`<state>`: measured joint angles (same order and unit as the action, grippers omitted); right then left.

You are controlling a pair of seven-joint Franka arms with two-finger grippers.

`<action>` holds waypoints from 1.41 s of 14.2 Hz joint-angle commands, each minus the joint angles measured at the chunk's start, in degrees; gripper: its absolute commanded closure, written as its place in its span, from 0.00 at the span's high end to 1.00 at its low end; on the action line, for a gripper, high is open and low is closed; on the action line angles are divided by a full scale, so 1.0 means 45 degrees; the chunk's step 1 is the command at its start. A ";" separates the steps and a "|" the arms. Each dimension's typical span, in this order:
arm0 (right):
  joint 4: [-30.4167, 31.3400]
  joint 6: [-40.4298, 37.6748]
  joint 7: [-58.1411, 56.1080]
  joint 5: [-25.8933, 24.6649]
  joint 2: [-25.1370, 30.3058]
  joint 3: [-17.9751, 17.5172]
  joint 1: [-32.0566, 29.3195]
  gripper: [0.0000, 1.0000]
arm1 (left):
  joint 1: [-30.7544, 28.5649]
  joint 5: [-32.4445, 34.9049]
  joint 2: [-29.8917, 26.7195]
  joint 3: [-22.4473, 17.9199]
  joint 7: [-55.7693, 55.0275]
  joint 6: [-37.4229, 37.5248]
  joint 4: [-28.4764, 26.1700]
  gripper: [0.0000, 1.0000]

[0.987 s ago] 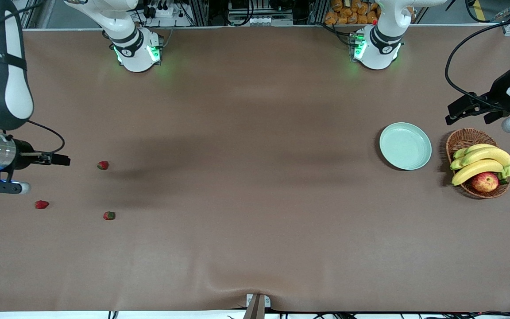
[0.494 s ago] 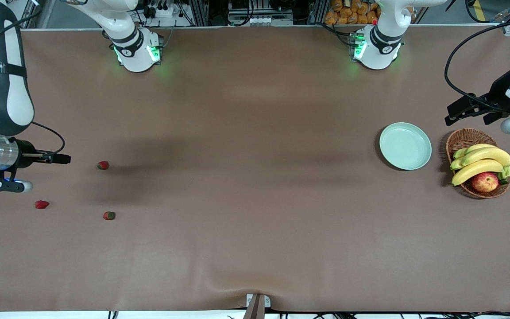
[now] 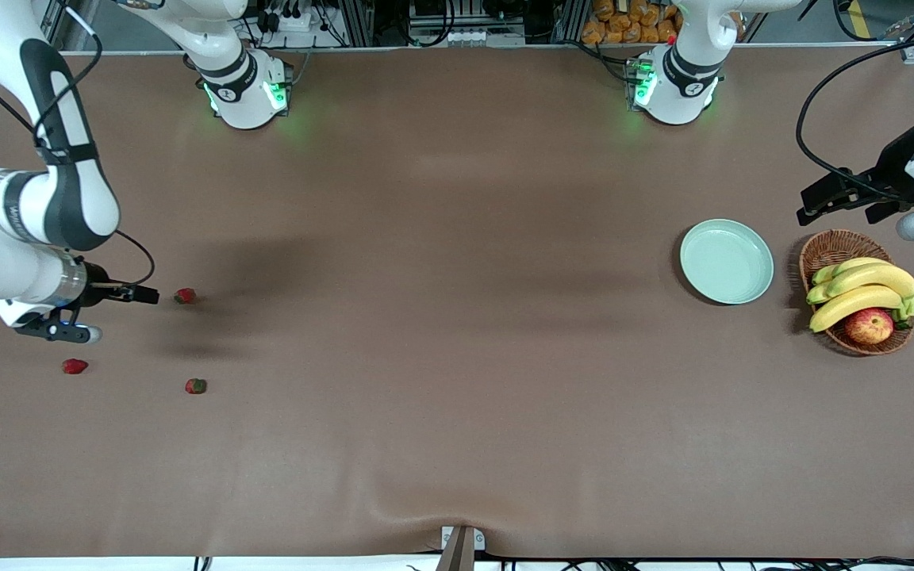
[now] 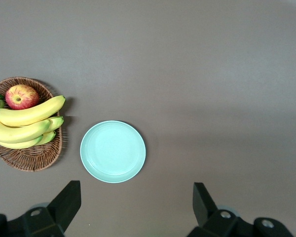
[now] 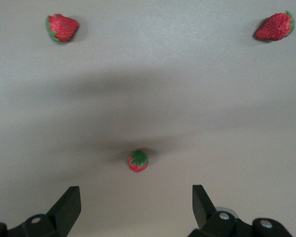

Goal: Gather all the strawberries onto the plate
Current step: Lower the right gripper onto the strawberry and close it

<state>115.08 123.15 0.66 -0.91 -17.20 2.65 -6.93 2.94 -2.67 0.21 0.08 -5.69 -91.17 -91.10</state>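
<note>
Three strawberries lie toward the right arm's end of the table: one [image 3: 184, 296] [image 5: 138, 161] farthest from the front camera, and two nearer ones [image 3: 74, 365] [image 3: 195, 386], also seen in the right wrist view [image 5: 63, 28] [image 5: 274, 27]. My right gripper [image 3: 146, 295] [image 5: 135, 202] hangs open, empty, just beside the farthest berry. The mint-green plate [image 3: 727, 262] [image 4: 113, 151] is empty at the left arm's end. My left gripper [image 3: 834, 194] [image 4: 136, 197] waits open in the air over the table beside the plate and basket.
A wicker basket [image 3: 828, 243] [image 4: 29, 157] stands beside the plate, holding bananas [image 3: 862, 289] [image 4: 27, 116] and a red-yellow apple [image 3: 869, 325] [image 4: 20, 96]. Brown cloth covers the whole table.
My right arm has swung in over the table, carrying its open gripper toward the farthest strawberry. The left arm and all fruit stayed put.
</note>
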 commanded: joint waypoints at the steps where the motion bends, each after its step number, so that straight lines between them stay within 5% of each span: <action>1: 0.1435 0.1575 0.0126 -0.0150 0.0111 -0.0199 -0.0452 1.00 | -0.0029 0.0125 0.0110 0.0003 0.0170 0.0123 0.0246 1.00; 20: 0.2024 0.3005 0.1395 0.0397 -0.1530 -0.0277 -0.0315 0.99 | -0.0010 0.0125 0.0150 0.0003 0.0190 0.0123 0.0206 1.00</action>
<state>122.98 135.80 6.30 -0.04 -24.44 1.74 -8.24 2.95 -2.67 0.51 0.07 -5.69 -91.15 -91.12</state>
